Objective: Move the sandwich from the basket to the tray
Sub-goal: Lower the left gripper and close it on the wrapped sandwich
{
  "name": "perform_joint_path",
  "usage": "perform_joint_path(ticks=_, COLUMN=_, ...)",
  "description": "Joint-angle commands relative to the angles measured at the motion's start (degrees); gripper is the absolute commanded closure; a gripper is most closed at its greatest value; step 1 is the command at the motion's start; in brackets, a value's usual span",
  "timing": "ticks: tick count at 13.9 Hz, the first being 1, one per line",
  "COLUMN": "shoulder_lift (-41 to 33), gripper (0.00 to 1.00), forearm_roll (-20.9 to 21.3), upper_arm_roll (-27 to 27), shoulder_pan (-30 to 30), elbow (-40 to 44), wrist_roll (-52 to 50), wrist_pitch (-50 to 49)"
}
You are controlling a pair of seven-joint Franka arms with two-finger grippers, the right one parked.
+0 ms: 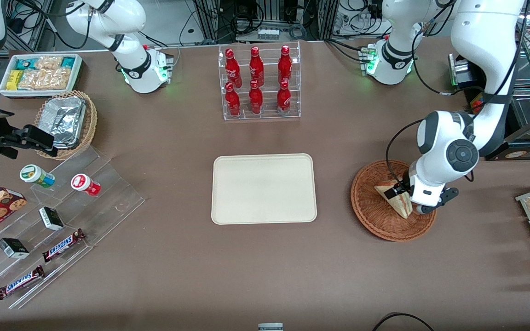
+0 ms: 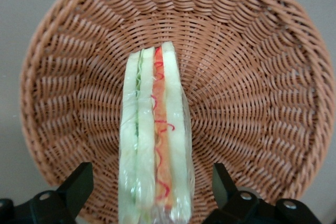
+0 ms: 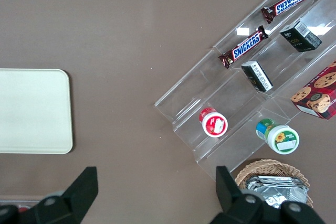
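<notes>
Gripper (image 2: 152,192) low over basket (image 1: 375,216), fingers (image 2: 79,184) spread wide, one each side of sandwich (image 2: 155,145), not touching it. Sandwich lies in basket, filling edge up. Basket at 3 o'clock from tray (image 1: 264,188), well apart.

You look down on a wide brown table (image 1: 164,257) with a matte, evenly lit surface; the objects on it cast only soft shadows. At the edge farthest from the front camera you see metal frame rails (image 1: 210,20) hung with tangled black cables (image 1: 246,18) over a pale grey floor (image 1: 168,18). Toward the working arm's end of the table you see a dark shelving unit (image 1: 529,115) with glass-fronted shelves, its contents too cropped to identify.
</notes>
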Motion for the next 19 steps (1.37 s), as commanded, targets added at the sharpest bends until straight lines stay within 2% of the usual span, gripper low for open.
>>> perform_joint_path(ticks=1, shoulder_lift=0.96, gripper=0.26, forearm_roll=0.38, upper_arm_roll=0.32, shoulder_pan=-0.55, elbow=-2.95, wrist_roll=-4.94, wrist_pitch=5.61)
perform_joint_path(ticks=3, shoulder_lift=0.79, gripper=0.72, forearm_roll=0.38, upper_arm_roll=0.32, shoulder_pan=-0.55, elbow=-4.10, wrist_roll=-6.80, wrist_pitch=7.04)
perform_joint_path(ticks=4, shoulder_lift=0.70, gripper=0.91, forearm_roll=0.38, upper_arm_roll=0.32, shoulder_pan=-0.55, elbow=-4.10, wrist_roll=-6.81, wrist_pitch=6.95)
perform_joint_path(ticks=5, shoulder_lift=0.62, gripper=1.00, forearm_roll=0.47, upper_arm_roll=0.32, shoulder_pan=-0.55, elbow=-4.10, wrist_roll=-6.72, wrist_pitch=6.87)
perform_joint_path(ticks=10, shoulder_lift=-0.96, gripper=1.00, forearm_roll=1.08, upper_arm_roll=0.32, shoulder_pan=-0.47, elbow=-2.97, wrist_roll=-4.71, wrist_pitch=3.46)
perform_joint_path(ticks=14, shoulder_lift=-2.46, gripper=1.00, forearm_roll=5.91, upper_arm_roll=-0.29, shoulder_pan=-0.55, elbow=4.66, wrist_roll=-2.68, wrist_pitch=-11.03)
perform_joint_path(ticks=19, shoulder_lift=-3.60, gripper=1.00, forearm_roll=6.00, upper_arm_roll=-4.76, shoulder_pan=-0.64, elbow=10.56, wrist_roll=0.82, wrist_pitch=-18.17)
